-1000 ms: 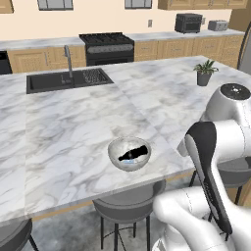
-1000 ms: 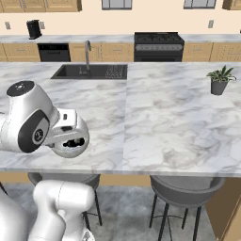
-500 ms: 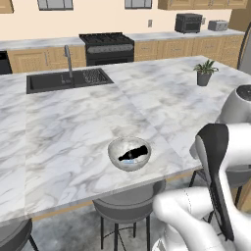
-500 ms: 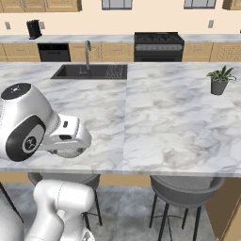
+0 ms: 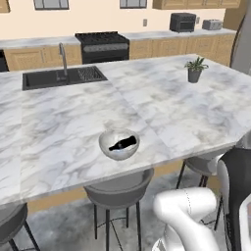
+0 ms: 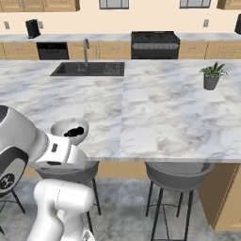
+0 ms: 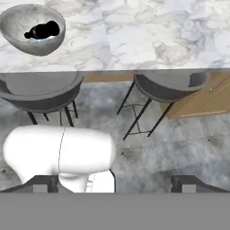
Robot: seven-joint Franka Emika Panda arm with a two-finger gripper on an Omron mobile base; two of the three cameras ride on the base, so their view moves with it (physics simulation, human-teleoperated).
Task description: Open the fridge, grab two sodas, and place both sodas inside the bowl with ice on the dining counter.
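The round silver-grey bowl (image 5: 119, 144) stands near the front edge of the marble dining counter (image 5: 162, 103), above a stool. A dark, elongated shape lies in the bowl (image 6: 69, 131); it is too dark to tell what it is. The sodas are out of view. In the hand view my gripper (image 7: 114, 182) is open and empty. It is held low in front of the counter, over the floor and my own base. There the bowl (image 7: 33, 29) is at the upper left. A strip of the grey fridge (image 5: 243, 44) shows at the far right edge.
Grey stools (image 5: 118, 188) (image 6: 181, 174) stand under the counter's front edge. A potted plant (image 5: 195, 69) and a black sink with a tap (image 5: 61, 77) are on the counter. A stove (image 5: 102, 45) and wall counters line the back wall.
The arm has dropped lower and pulled back from the counter, uncovering the bowl in the right base view. The whole picture has shifted slightly, so the base has moved. The gripper stays open.
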